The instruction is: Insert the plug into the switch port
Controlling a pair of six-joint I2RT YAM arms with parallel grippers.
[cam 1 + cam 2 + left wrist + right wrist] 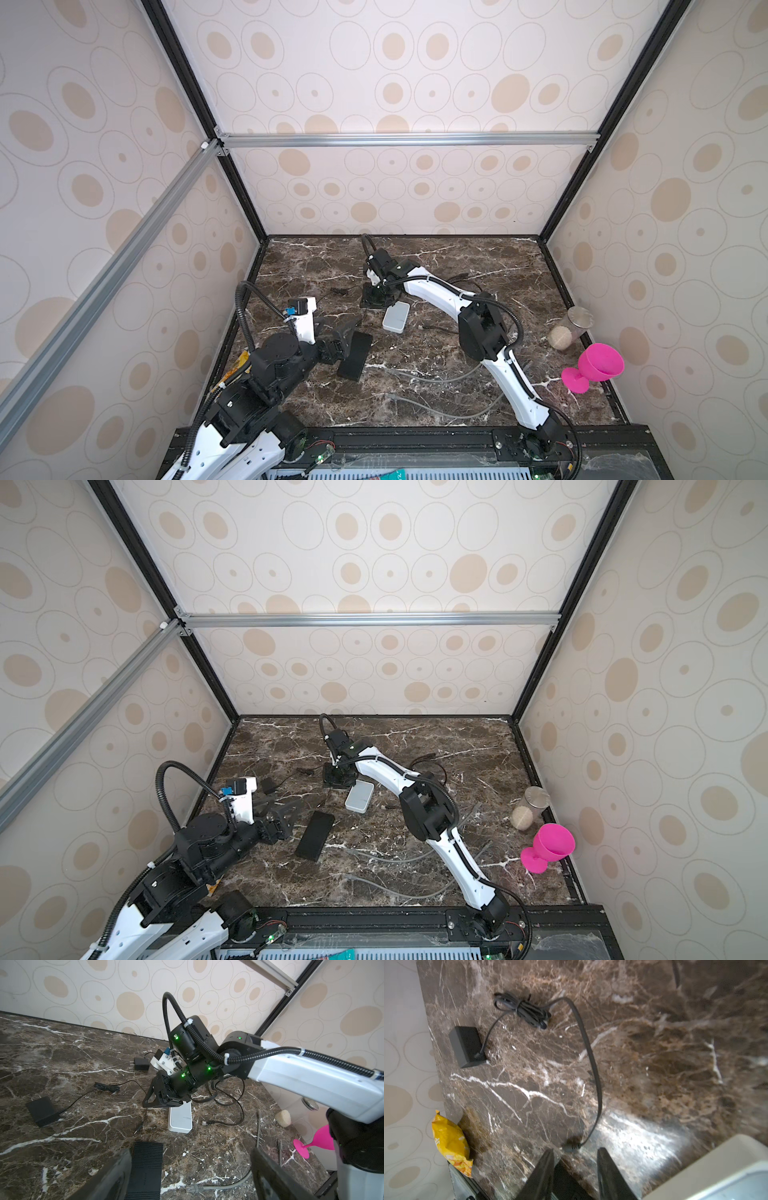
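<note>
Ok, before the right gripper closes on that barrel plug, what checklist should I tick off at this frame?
1. The barrel plug in line with the gap of the right gripper: ok.
2. Plug gripped: not ok, jaws apart, gaps either side.
3. The black cable slack, looping loose to its adapter: ok.
4. The left gripper open, by the black ribbed box: ok.
5. Port visible on that box or the white box: cannot tell.
</note>
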